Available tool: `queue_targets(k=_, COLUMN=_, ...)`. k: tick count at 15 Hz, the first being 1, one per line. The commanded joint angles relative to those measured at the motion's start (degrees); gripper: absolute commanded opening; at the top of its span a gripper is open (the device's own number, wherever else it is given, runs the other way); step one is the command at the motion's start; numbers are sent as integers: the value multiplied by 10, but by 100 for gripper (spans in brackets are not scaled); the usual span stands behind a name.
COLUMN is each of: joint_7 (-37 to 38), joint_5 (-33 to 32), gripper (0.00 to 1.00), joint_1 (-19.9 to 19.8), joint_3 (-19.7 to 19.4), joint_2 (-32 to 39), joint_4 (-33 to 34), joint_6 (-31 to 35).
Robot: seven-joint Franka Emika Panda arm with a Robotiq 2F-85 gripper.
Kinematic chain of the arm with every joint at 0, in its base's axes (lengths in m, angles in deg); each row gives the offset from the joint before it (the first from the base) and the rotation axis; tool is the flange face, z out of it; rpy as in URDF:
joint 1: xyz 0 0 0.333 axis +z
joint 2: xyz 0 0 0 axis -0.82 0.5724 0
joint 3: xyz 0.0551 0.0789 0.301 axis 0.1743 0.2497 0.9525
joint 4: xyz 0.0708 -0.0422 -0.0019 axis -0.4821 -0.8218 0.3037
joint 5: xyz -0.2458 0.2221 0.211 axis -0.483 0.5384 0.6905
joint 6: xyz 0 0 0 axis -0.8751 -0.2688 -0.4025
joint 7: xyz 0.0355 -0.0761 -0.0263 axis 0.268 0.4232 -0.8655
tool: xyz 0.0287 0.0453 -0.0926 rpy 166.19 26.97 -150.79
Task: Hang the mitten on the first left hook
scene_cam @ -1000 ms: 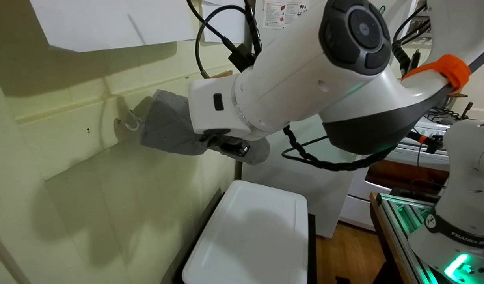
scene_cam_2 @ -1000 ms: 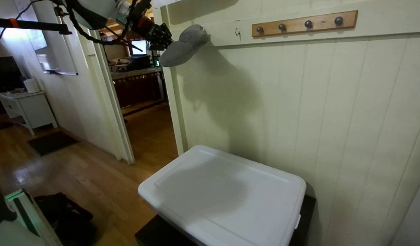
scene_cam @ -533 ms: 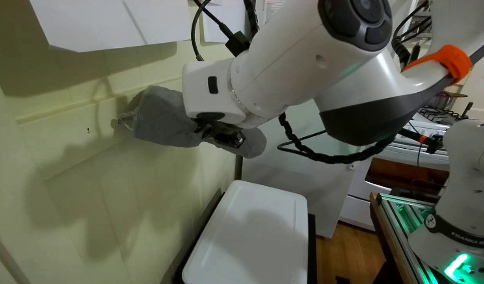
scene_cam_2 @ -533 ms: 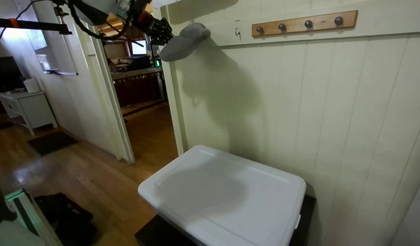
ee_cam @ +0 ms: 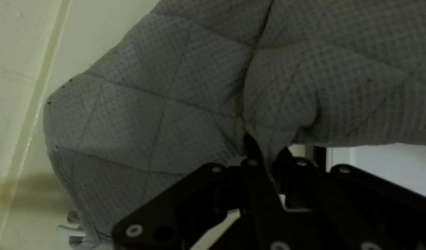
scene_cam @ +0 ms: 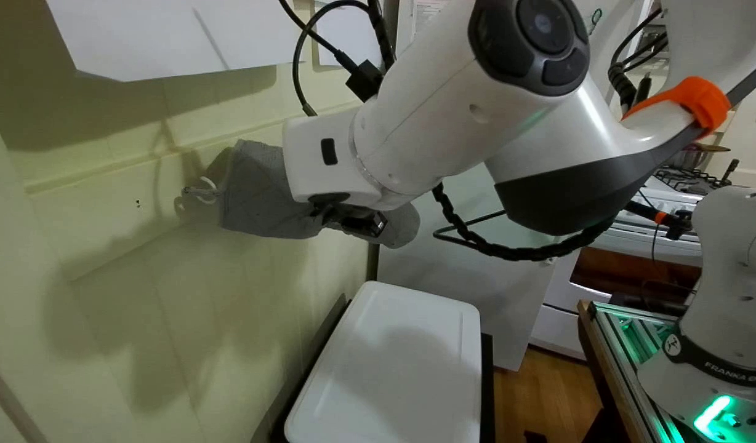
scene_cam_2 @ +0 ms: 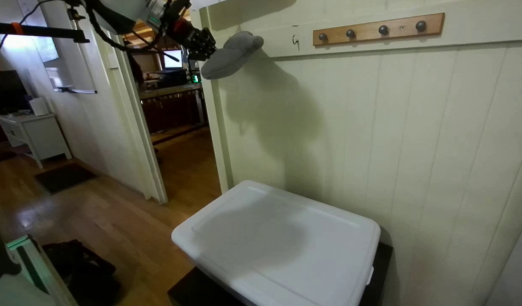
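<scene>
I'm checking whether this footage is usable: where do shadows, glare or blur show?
Wrist view: dim, the fingers dark and slightly soft, though the gray mitten shows its weave; both exterior views: broad shadows on the wall and white lid; in an exterior view: glare on the wood floor; in an exterior view: the green base light looks blown out.

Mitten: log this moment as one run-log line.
mitten: pinched between fingers | loop: near wall, hooking unclear | release: not yet
</scene>
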Motion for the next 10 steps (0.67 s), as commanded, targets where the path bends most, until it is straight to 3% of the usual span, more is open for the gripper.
queue_targets(k=1, joint_7=-16, joint_5=20, gripper=3, joint_1=1, joint_3=3, joint_2=4, joint_4=-3, joint_6=-26)
queue_targets(k=9, joint_7=22, joint_5=20, gripper=3, joint_1=2, joint_3=7, joint_2=9, joint_4=-25, joint_6=-5)
queue_targets(k=10, joint_7=37, joint_5=16, gripper=34, joint_1=3, joint_3=7, joint_2=10, joint_4=-25, joint_6=-4)
